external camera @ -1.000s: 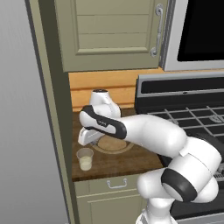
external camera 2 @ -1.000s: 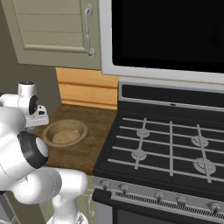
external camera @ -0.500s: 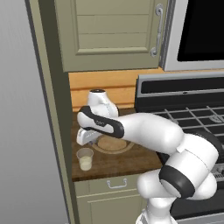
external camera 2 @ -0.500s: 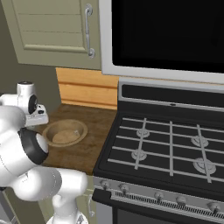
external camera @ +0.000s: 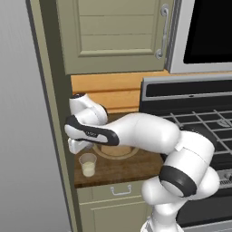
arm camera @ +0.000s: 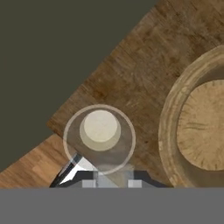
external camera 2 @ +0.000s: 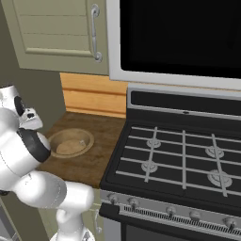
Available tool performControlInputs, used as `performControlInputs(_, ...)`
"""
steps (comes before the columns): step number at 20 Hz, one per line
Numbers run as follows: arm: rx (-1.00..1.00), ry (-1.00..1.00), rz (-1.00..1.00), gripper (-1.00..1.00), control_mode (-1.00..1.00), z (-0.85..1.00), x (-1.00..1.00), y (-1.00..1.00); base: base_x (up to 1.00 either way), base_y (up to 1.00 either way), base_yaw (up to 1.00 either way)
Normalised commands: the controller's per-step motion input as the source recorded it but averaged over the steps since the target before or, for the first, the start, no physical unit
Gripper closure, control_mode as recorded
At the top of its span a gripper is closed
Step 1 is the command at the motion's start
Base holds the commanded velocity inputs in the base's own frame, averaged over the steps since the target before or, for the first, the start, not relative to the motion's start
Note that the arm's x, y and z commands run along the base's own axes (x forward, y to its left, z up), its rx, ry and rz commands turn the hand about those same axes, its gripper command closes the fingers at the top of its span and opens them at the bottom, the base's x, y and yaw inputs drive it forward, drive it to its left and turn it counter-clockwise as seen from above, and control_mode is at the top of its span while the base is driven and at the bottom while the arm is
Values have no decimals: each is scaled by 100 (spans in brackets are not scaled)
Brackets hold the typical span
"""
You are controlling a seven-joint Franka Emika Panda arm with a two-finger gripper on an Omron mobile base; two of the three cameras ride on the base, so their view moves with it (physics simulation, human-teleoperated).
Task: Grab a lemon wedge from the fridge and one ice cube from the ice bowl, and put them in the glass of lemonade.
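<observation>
The glass of lemonade stands near the counter's front left corner, with pale yellowish liquid in its bottom. From above in the hand view, the glass lies just ahead of my fingertips. My gripper hangs close above it, pointing down. My gripper is closed on a clear ice cube between the tips. The tan ice bowl sits right of the glass, and the bowl shows a small pale ice cube inside. The lemon wedge is out of view.
A tall flat grey side rises directly left of the wooden counter. The stove takes up the right. A beige wall cabinet hangs above, and the microwave is over the stove.
My hand has shifted a little to the left and now hangs over the glass. Glass and bowl have stayed put.
</observation>
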Motion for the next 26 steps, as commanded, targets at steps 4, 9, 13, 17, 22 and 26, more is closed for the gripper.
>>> performControlInputs(4, 0, 0, 0, 100, -100, -31, 1, 12, 0, 0, 0)
performControlInputs(9, 0, 0, 1, 100, -100, -37, 5, 19, 0, 0, 0)
performControlInputs(13, 0, 0, 0, 100, -100, -35, 5, 9, 0, 0, 0)
performControlInputs(17, 0, 0, 0, 100, -100, -21, 0, 16, 0, 0, 0)
performControlInputs(22, 0, 0, 0, 100, -100, -2, -3, 19, 0, 0, 0)
performControlInputs(26, 0, 0, 0, 100, -100, -5, 0, 4, 0, 0, 0)
